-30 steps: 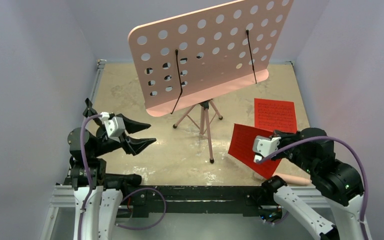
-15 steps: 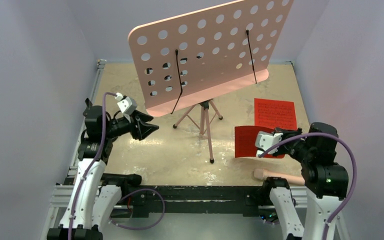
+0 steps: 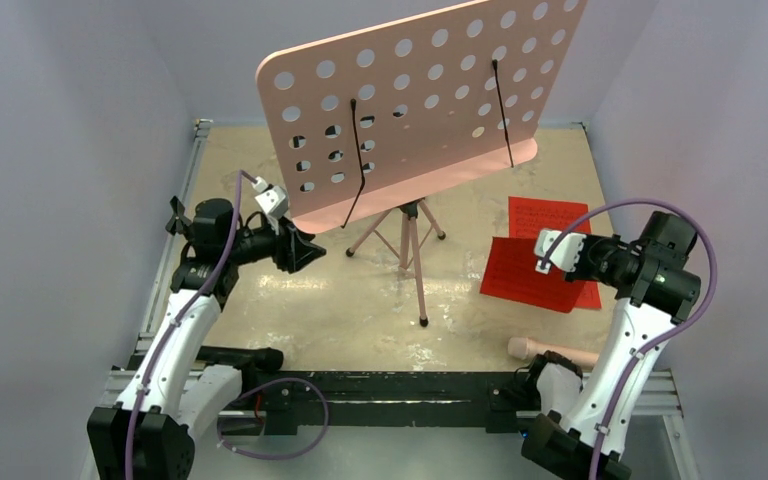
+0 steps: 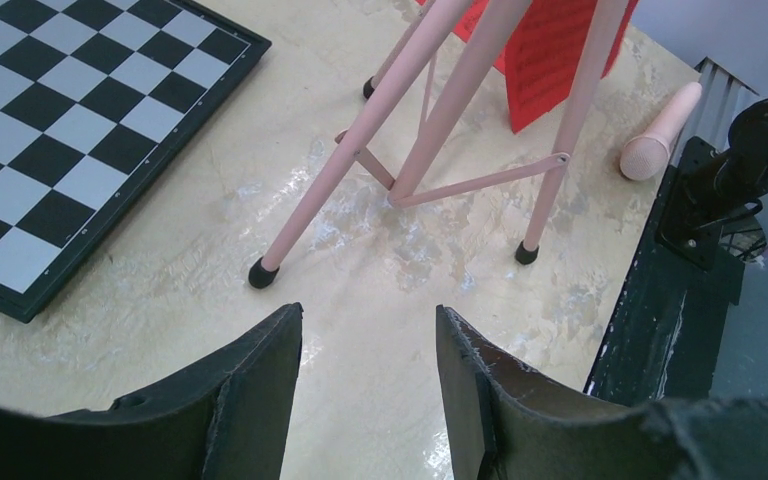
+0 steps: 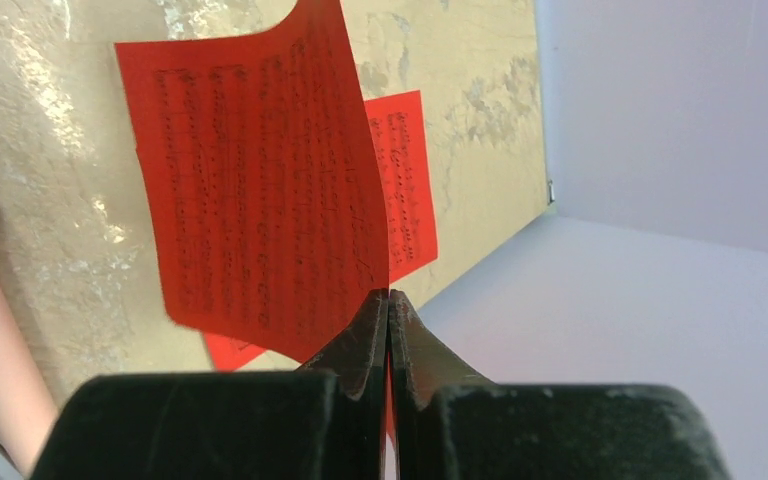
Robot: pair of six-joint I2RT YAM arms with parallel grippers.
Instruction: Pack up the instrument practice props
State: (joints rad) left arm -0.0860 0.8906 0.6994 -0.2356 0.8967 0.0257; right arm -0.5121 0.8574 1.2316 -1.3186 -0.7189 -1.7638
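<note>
At lower right the peach tube (image 3: 550, 350) lay bare on the table (image 3: 290, 330). Above it the right gripper (image 5: 388, 305), clamped on one edge of a red sheet (image 3: 520, 275), had carried it up-frame since a second earlier, overlapping the second red sheet (image 3: 552, 212) in the top view. The left gripper (image 4: 370, 325), jaws partly apart and empty, had come down from mid-left to the lower corner of the pink music stand (image 3: 430, 90).

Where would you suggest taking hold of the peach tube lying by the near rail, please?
The peach tube lies flat on the table, roughly along the black rail, so come from above, jaws across its width. Grip the slim straight shaft rather than the wider rounded head; the rail close beside it likely blocks a sideways approach.
</note>
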